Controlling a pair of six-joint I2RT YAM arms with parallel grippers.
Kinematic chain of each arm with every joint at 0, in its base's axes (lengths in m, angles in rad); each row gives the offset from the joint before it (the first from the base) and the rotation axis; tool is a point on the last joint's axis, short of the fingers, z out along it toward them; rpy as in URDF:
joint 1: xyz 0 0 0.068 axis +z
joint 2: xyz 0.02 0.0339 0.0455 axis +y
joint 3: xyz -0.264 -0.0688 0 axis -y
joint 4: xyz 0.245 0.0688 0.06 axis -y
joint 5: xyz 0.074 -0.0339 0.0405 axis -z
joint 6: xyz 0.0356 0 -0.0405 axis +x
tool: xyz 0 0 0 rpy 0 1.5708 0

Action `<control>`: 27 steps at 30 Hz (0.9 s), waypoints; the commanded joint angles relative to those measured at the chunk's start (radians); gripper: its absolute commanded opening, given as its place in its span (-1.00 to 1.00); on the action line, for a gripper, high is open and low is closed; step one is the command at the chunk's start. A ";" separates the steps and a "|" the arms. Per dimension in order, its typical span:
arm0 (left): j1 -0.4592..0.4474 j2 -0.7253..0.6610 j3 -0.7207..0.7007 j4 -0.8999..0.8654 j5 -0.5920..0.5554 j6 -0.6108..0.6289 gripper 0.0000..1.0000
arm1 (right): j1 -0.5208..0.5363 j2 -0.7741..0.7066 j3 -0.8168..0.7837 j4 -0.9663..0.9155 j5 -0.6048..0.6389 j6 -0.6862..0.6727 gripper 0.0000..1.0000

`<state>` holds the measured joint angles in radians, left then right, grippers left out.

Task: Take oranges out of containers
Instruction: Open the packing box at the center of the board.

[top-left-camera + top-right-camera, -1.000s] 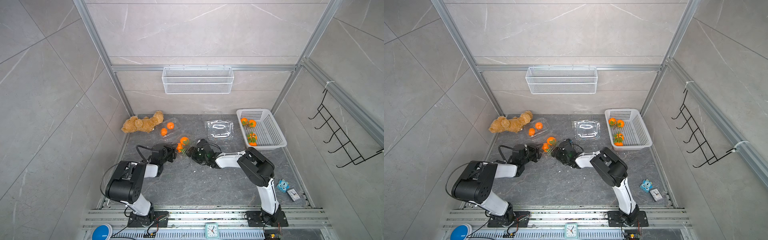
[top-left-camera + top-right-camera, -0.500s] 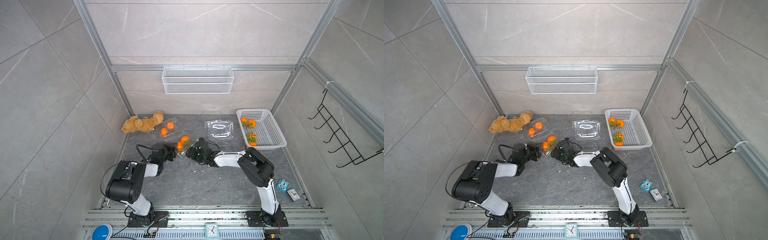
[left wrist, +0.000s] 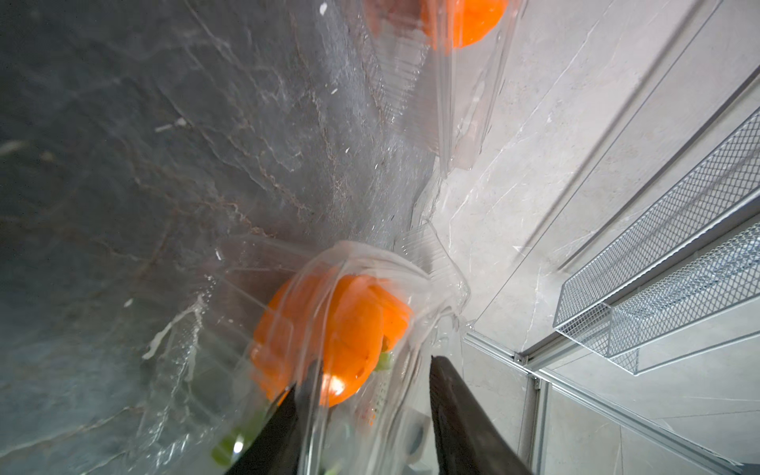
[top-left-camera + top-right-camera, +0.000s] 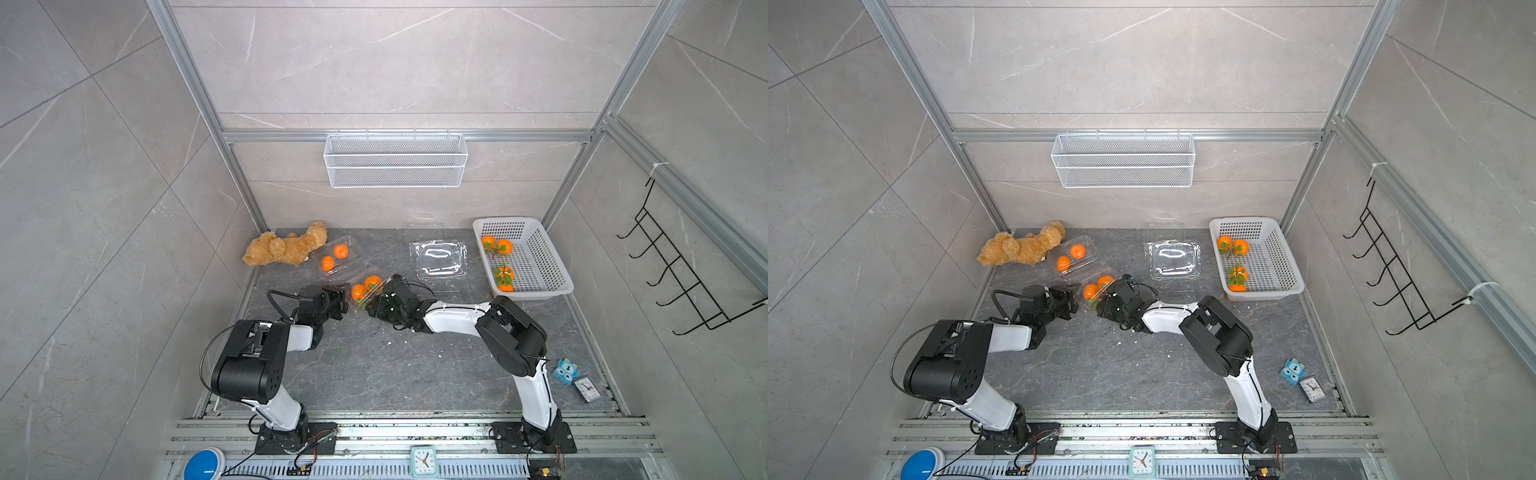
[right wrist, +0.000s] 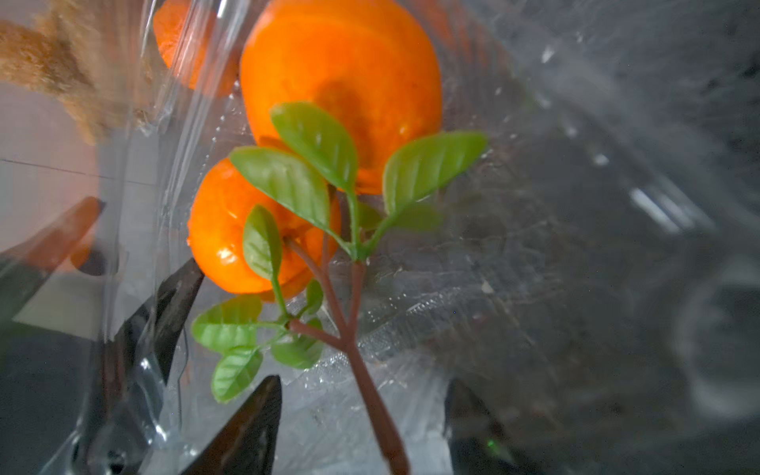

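Two oranges (image 4: pixel 358 292) lie in a container (image 3: pixel 432 263) mid-counter (image 4: pixel 374 374).
Left end effector (image 4: pixel 344 296) pinches the container's end; right end effector (image 5: pixel 362 384), inside it, is spread astride the stem (image 5: pixel 357 329).

Eight oranges (image 4: pixel 340 251); at least three clear containers (image 4: pixel 438 259); two baskets (image 4: pixel 536 257); two clocks (image 4: pixel 424 461); two arms (image 4: pixel 453 318); one bear (image 4: pixel 286 249); one hook rack (image 4: pixel 681 282); one blue button (image 4: pixel 203 465); one blue toy (image 4: pixel 565 371).

left pincer (image 4: pixel 1074 296) and right pincer (image 4: pixel 1103 306) flank the container (image 4: pixel 1088 277) holding two oranges (image 4: pixel 1091 291).
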<state>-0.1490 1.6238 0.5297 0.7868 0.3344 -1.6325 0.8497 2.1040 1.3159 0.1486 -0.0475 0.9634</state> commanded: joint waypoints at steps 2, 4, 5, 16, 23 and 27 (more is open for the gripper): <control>0.020 -0.022 0.066 0.125 0.086 -0.065 -0.11 | 0.054 0.053 0.017 -0.117 -0.051 -0.084 0.28; 0.028 -0.022 0.068 0.124 0.090 -0.067 -0.11 | 0.057 0.058 0.023 -0.124 -0.050 -0.094 0.28; 0.032 -0.022 0.071 0.123 0.094 -0.068 -0.10 | 0.059 0.061 0.030 -0.132 -0.049 -0.098 0.28; 0.053 -0.047 0.098 0.066 0.118 -0.046 -0.10 | 0.071 0.054 0.090 -0.182 -0.061 -0.135 0.35; 0.090 -0.093 0.149 -0.146 0.148 0.118 0.02 | 0.069 -0.015 0.129 -0.261 -0.053 -0.167 0.56; 0.110 -0.103 0.201 -0.282 0.164 0.210 0.23 | 0.069 -0.050 0.141 -0.324 -0.033 -0.189 0.71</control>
<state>-0.0551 1.5593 0.6708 0.6044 0.4732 -1.5379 0.9096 2.1120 1.4353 -0.0734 -0.0784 0.8211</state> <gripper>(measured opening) 0.609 0.849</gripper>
